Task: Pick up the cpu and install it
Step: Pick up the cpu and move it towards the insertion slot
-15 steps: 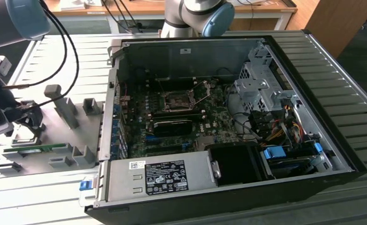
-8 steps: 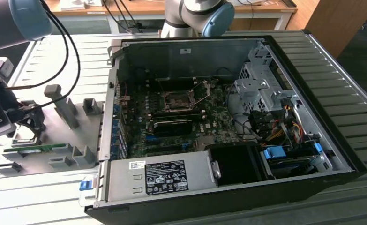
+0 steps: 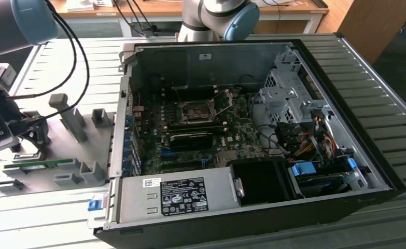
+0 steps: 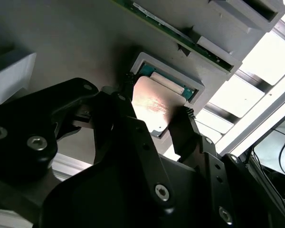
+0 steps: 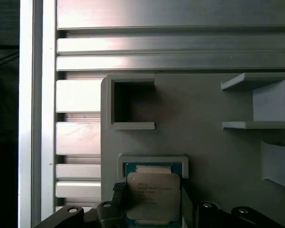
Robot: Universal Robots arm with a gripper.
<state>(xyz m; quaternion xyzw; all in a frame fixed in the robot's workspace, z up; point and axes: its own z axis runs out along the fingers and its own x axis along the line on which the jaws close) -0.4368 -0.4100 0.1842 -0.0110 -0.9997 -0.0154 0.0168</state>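
The cpu (image 4: pixel 154 102), a small square chip with a silvery top, sits between my gripper's (image 4: pixel 157 97) two black fingers, which do not yet press on its opposite edges. In the first wrist view the cpu (image 5: pixel 153 197) stands slightly out of its white framed holder (image 5: pixel 152 161) on the grey fixture plate (image 5: pixel 204 147), with my gripper (image 5: pixel 152 202) still open around it. In the exterior view my gripper (image 3: pixel 24 136) hangs over the plate's (image 3: pixel 78 150) left end, at the exterior view's left. The motherboard's open socket (image 3: pixel 196 111) lies inside the computer case (image 3: pixel 258 129), far from my gripper.
A long green memory stick (image 3: pixel 37 164) lies on the plate near my gripper. Grey upright holders (image 3: pixel 68 116) stand on the plate. The case holds a grey power supply (image 3: pixel 182 194), a drive cage (image 3: pixel 289 96) and cables. A ribbed metal table (image 3: pixel 389 114) carries everything.
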